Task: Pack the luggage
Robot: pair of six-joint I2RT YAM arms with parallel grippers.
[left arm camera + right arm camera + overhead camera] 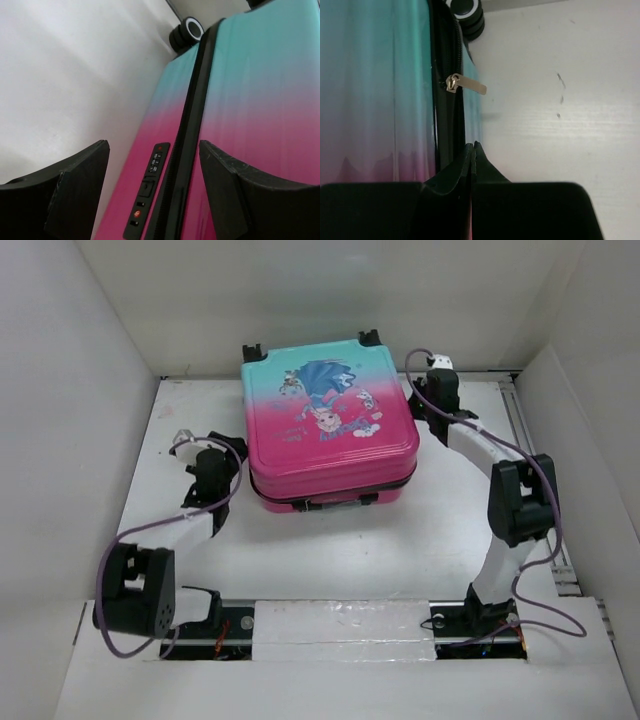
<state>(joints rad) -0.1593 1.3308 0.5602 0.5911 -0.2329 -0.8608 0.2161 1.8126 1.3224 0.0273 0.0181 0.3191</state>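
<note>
The luggage (330,425) lies flat and closed on the table, pink-to-turquoise shell up, wheels at the far end. My left gripper (228,448) is open at its left side; in the left wrist view (152,185) the jaws stand wide apart, either side of the black zipper seam and the combination lock (149,182) on the shell (260,90). My right gripper (432,382) is at the right side. In the right wrist view it (472,147) is shut and empty beside the shell (370,85), just short of a metal zipper pull (466,85).
White walls enclose the table on the left, back and right. A black wheel shows in the left wrist view (189,29) and another in the right wrist view (466,12). A rail (530,440) runs along the table's right edge.
</note>
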